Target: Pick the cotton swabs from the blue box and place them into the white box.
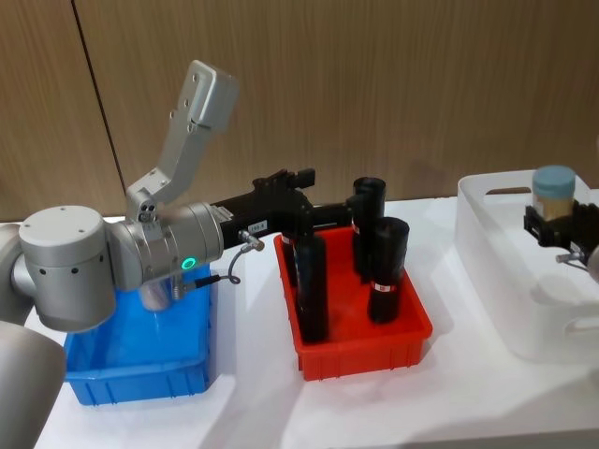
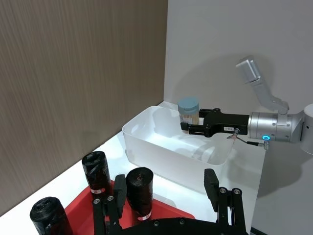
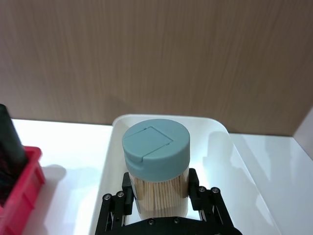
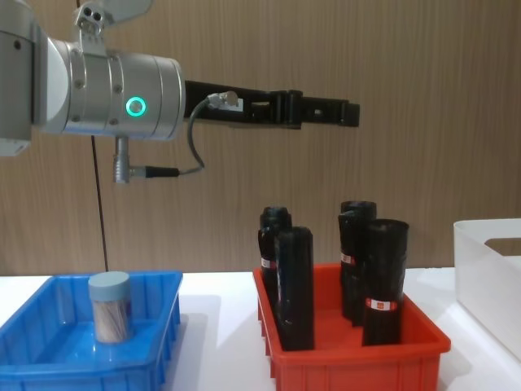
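Observation:
My right gripper [image 1: 559, 223] is shut on a jar of cotton swabs [image 1: 553, 195], a clear cylinder with a pale blue-grey lid, held upright above the white box [image 1: 510, 281]. In the right wrist view the jar [image 3: 155, 166] sits between the two fingers, over the box's far half. A second jar of cotton swabs [image 4: 109, 306] stands in the blue box [image 4: 49, 358] at the left. My left gripper [image 4: 330, 111] is open, held high above the red bin, and it holds nothing.
A red bin [image 1: 360, 351] with several tall black cylinders [image 1: 387, 271] stands between the blue and white boxes. A wooden wall closes off the back of the table. My left arm's body [image 1: 122, 253] hangs over the blue box [image 1: 140, 374].

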